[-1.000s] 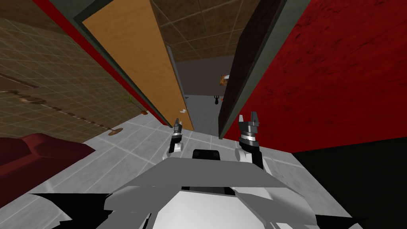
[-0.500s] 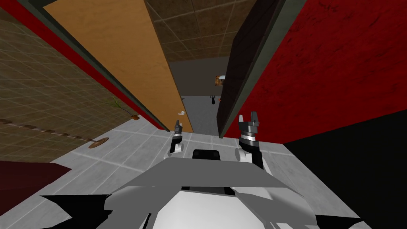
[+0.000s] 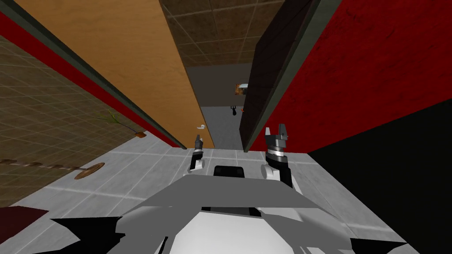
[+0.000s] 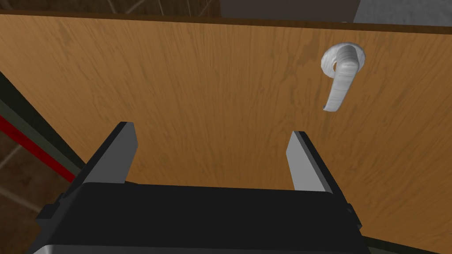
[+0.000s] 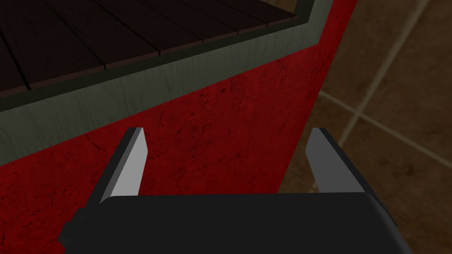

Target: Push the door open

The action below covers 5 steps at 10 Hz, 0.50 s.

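Note:
An orange wooden door (image 3: 128, 57) stands swung open on the left of a narrow doorway, with a grey lever handle (image 3: 201, 127) near its free edge. My left gripper (image 3: 197, 142) is open and sits close to the door's free edge. In the left wrist view the door face (image 4: 198, 101) lies just beyond the open left gripper (image 4: 212, 154), and the handle (image 4: 342, 75) is off to one side of the fingers. My right gripper (image 3: 276, 132) is open beside the dark grey door frame (image 3: 282, 79). The right wrist view shows the right gripper (image 5: 225, 154) facing the red wall (image 5: 212, 136) and frame (image 5: 132, 84).
A red wall (image 3: 366, 75) flanks the doorway on the right, with a black area (image 3: 397, 176) beyond its edge. Grey floor (image 3: 220, 123) runs through the gap into a further room with small objects (image 3: 240, 88). A plant (image 3: 117, 121) and round brown disc (image 3: 89, 170) sit left.
I have moved forward toward the doorway, and the view has turned. The door looms larger, and the dark red furniture at the left has slid almost out of sight. Both grippers stay open.

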Motion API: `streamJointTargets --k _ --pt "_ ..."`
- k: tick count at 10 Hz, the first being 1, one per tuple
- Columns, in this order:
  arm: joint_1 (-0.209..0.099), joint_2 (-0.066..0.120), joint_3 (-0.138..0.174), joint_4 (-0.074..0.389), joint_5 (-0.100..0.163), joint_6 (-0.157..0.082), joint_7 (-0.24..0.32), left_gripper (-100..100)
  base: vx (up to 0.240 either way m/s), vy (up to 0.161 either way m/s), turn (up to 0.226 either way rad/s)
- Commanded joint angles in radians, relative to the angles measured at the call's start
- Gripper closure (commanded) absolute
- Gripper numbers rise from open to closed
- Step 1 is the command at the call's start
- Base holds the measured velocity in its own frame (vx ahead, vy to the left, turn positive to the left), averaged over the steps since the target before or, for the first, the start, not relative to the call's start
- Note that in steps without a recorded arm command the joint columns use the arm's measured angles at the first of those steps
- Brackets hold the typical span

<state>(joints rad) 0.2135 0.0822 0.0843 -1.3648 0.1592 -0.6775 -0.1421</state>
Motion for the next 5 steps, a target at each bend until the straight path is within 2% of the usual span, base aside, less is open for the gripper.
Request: streamJointTargets --k 1,2,4,5 --pt "-0.01 -0.004 0.007 0.043 0.006 -0.008 -0.003 -100 0.004 0.159 -0.259" --pt "-0.015 -0.007 0.009 0.06 0.009 -0.011 -0.005 -100 0.011 0.19 -0.193" --pt "-0.024 -0.012 0.014 0.093 0.013 -0.016 -0.009 -100 0.017 0.178 -0.099" --pt "-0.032 -0.018 0.019 0.125 0.017 -0.021 -0.013 -100 -0.021 0.178 -0.215"
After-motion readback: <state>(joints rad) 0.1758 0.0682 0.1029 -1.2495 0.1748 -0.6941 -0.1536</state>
